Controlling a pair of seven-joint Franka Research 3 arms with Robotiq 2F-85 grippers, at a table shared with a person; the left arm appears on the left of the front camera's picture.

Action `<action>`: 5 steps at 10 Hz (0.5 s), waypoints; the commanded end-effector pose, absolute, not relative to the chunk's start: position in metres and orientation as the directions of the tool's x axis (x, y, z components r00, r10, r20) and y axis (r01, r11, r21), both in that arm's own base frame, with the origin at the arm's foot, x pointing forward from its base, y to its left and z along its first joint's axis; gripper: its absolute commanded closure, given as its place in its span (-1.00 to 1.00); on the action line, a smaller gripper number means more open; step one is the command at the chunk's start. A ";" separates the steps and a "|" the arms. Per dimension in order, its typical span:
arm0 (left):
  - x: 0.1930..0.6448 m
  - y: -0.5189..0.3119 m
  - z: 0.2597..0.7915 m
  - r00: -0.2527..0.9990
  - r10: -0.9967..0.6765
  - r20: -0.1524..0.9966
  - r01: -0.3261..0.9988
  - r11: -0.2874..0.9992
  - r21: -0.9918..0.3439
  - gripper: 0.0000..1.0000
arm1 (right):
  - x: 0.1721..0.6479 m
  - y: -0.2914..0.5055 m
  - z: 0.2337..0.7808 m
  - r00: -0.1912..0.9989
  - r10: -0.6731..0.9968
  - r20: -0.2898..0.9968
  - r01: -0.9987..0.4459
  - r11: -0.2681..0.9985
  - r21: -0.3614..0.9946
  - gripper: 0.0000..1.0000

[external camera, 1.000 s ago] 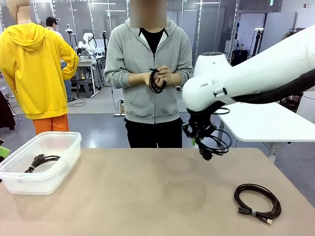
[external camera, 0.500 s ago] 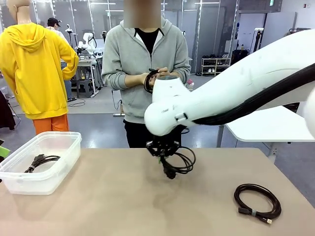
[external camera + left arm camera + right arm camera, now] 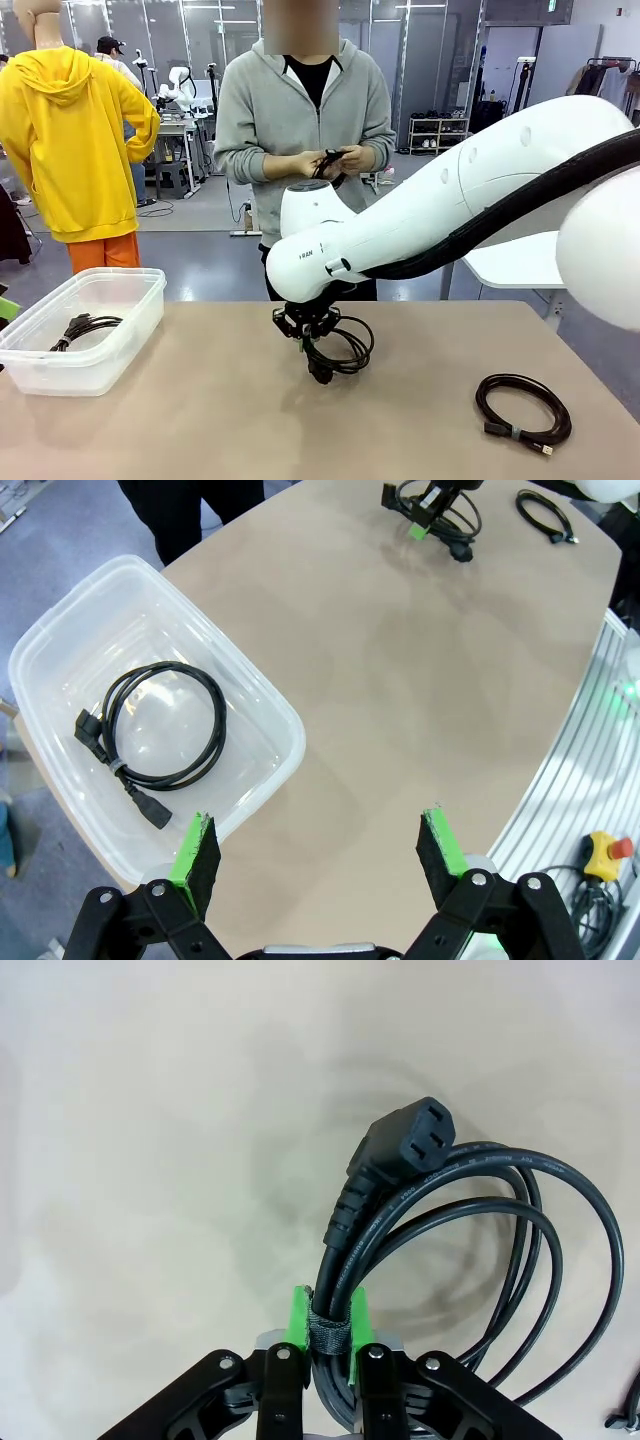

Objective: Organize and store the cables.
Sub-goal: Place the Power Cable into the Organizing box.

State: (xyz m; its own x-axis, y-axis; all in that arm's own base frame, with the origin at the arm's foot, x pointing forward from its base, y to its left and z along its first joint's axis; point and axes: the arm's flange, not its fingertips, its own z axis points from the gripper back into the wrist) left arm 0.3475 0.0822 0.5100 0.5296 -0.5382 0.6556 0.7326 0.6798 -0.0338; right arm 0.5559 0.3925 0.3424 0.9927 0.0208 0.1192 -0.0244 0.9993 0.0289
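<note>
Sitting left on table (image 3: 200, 420), bin (image 3: 60, 372) holds one cable (image 3: 165, 730); L gripper (image 3: 320, 845) gapes empty near it. R gripper (image 3: 328, 1315), mid-table, clamps coil (image 3: 480, 1220) by its tie (image 3: 328, 1336). Risk: dangling loops could snag bin rim & coil slips out.

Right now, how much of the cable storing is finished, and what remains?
Done: one coiled power cord lies in the clear bin. In hand: the right gripper is shut on a second cord, at its tie. Left: a third coil lies on the table, and the person's hands hold a fourth coil.
</note>
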 end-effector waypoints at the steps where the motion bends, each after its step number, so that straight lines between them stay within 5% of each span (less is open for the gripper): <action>1: 0.350 0.081 0.512 0.541 -0.540 0.645 0.722 0.692 -0.026 -1.00 | 0.563 0.396 0.334 0.989 -0.067 0.132 0.066 0.998 0.012 0.70; 3: 0.350 0.081 0.512 0.541 -0.540 0.645 0.722 0.692 -0.026 -1.00 | 0.561 0.396 0.336 0.989 -0.053 0.137 0.050 0.998 0.025 0.02; 5: 0.350 0.081 0.512 0.541 -0.540 0.645 0.722 0.692 -0.026 -1.00 | 0.555 0.391 0.346 0.986 -0.080 0.148 0.074 0.996 0.045 -1.00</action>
State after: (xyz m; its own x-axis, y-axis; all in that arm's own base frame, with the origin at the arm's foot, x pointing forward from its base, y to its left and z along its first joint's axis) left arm 0.3475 0.0822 0.5100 0.5297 -0.5382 0.6556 0.7326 0.6798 -0.0338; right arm 0.5623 0.3926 0.3389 0.9921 -0.0261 0.1229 0.0223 0.9992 0.0327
